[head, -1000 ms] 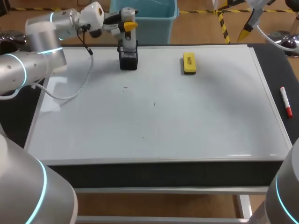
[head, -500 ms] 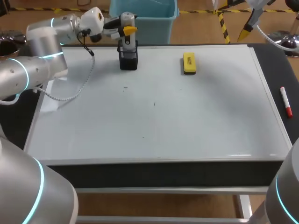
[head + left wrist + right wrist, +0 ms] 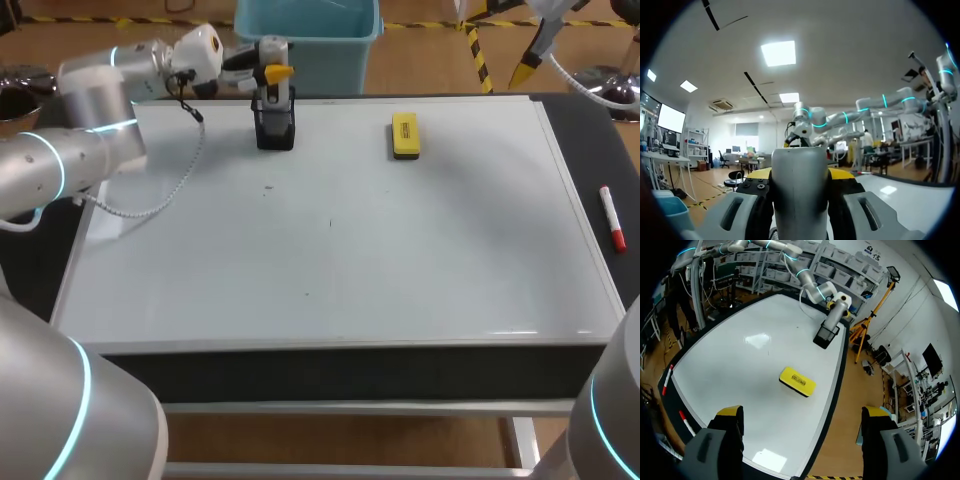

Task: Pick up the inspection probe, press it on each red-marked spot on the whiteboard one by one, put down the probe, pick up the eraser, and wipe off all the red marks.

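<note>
The grey inspection probe [image 3: 272,52] stands upright in its black holder [image 3: 275,130] at the back of the whiteboard [image 3: 400,250]. My left gripper [image 3: 277,72] is shut on the probe's shaft above the holder. In the left wrist view the probe [image 3: 800,200] fills the gap between the yellow-tipped fingers [image 3: 842,173]. The yellow eraser [image 3: 405,135] lies flat at the back, right of the holder. My right gripper [image 3: 530,60] hangs open beyond the back right corner, and the right wrist view shows the eraser [image 3: 797,381] ahead of it. No red marks show on the board.
A red marker pen [image 3: 612,218] lies on the dark table strip right of the whiteboard. A few tiny dark specks [image 3: 268,187] dot the board's left half. The left arm's cable [image 3: 150,205] droops over the board's left side.
My left gripper has come down with the probe, which now sits lower in the black holder. The right arm and eraser have not moved.
</note>
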Robot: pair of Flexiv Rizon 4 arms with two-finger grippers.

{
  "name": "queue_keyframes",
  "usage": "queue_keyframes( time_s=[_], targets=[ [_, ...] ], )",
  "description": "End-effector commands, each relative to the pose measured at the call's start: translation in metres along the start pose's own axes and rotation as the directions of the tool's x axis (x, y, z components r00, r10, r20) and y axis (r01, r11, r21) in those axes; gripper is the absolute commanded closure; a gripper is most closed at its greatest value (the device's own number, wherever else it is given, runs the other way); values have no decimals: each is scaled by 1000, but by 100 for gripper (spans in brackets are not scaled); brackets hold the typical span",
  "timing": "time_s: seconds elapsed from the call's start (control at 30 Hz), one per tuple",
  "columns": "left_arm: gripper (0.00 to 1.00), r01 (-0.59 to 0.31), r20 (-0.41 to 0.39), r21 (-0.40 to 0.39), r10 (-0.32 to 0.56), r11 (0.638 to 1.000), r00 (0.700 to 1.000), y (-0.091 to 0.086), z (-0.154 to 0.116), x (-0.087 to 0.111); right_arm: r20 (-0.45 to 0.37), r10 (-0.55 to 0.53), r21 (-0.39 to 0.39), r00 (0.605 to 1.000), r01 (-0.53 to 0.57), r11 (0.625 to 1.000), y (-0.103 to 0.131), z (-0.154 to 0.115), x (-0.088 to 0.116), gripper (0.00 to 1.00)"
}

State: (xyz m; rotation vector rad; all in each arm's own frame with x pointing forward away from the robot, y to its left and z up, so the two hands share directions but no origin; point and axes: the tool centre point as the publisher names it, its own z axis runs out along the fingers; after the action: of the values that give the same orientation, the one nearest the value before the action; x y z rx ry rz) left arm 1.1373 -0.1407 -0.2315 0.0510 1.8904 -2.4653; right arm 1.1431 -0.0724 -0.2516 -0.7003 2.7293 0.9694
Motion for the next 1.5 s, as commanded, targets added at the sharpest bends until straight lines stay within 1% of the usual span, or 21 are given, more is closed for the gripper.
queue_keyframes(
  time_s=[0.03,0.23,1.03,1.1,1.13,1.17,1.23,1.27,1.33,1.37,1.43,1.5],
  targets=[
    [100,2,-10,12,-2,1000,1000,6,-1,-4,-4,-2,2,1000,2,1000,0,-1,0,0],
    [100,5,-3,29,-5,1000,1000,10,-4,-5,-4,-2,2,1000,2,1000,0,-1,0,0],
    [100,28,13,35,-29,999,1000,21,-7,-11,-4,-2,2,1000,2,1000,0,-1,0,0],
    [72,30,14,36,-30,999,999,21,-7,-12,-4,-2,2,1000,2,1000,0,-1,0,0],
    [64,30,13,36,-30,999,999,22,-7,-12,-4,-2,2,1000,2,1000,0,-1,0,0],
    [58,30,12,35,-31,999,999,22,-7,-13,-4,-2,2,1000,2,1000,0,-1,0,0],
    [40,30,10,35,-30,999,999,22,-7,-13,-4,-2,2,1000,2,1000,0,-1,0,0],
    [34,30,10,35,-30,999,1000,22,-6,-13,-4,-2,2,1000,2,1000,0,-1,0,0],
    [27,27,7,34,-27,999,1000,22,-6,-14,-4,-2,2,1000,2,1000,0,-1,0,0],
    [27,26,6,32,-26,999,1000,22,-6,-14,-4,-2,2,1000,2,1000,0,-1,0,0],
    [24,25,6,30,-25,999,1000,21,-6,-14,-4,-2,2,1000,2,1000,0,-1,0,0],
    [16,24,5,29,-24,999,1000,21,-6,-15,-4,-2,2,1000,2,1000,0,-1,0,0]
  ],
)
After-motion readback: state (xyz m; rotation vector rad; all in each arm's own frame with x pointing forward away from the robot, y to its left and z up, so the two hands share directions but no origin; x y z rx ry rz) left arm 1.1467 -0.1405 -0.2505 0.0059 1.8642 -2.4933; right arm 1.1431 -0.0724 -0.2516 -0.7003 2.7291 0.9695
